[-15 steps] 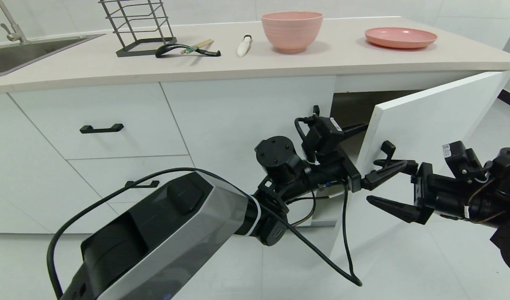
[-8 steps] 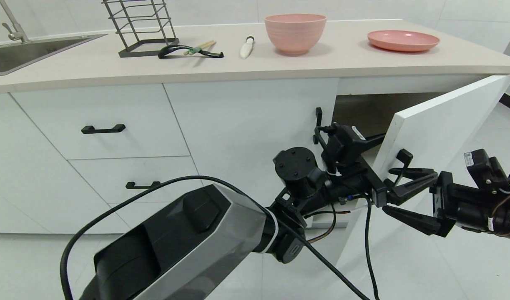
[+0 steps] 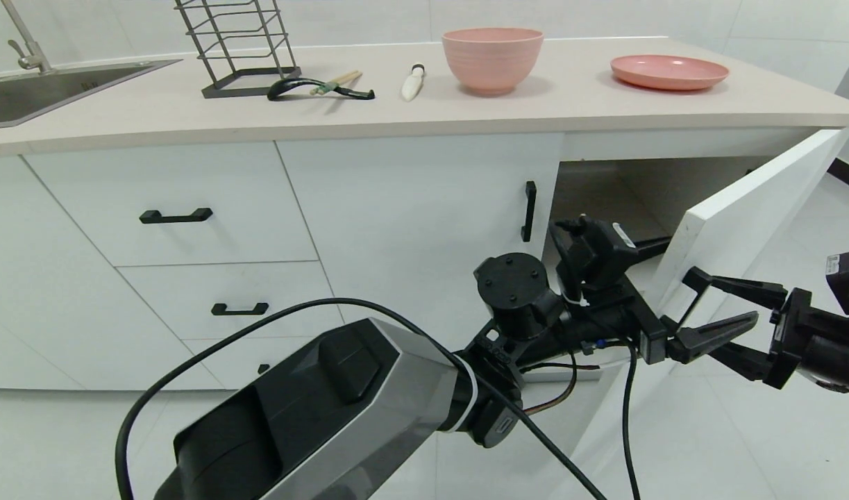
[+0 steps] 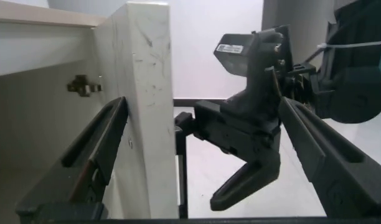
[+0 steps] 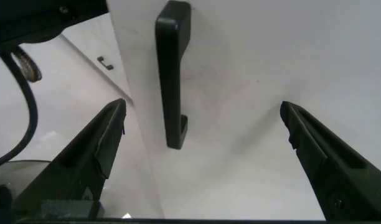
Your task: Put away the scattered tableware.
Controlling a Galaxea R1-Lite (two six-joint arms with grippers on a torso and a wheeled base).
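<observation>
Left fingers (image 4: 97,155) and right fingers (image 5: 91,155) released, I'm swinging the stiff door wider with my left ones and backing my right ones away from its handle.

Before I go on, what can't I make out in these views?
1. Cabinet interior: head view, lower part hidden behind the left arm and the open door.
2. Utensils beside the rack: head view, too small to tell apart.
3. Left gripper straddling the door edge: left wrist view, contact with the panel unclear.
</observation>
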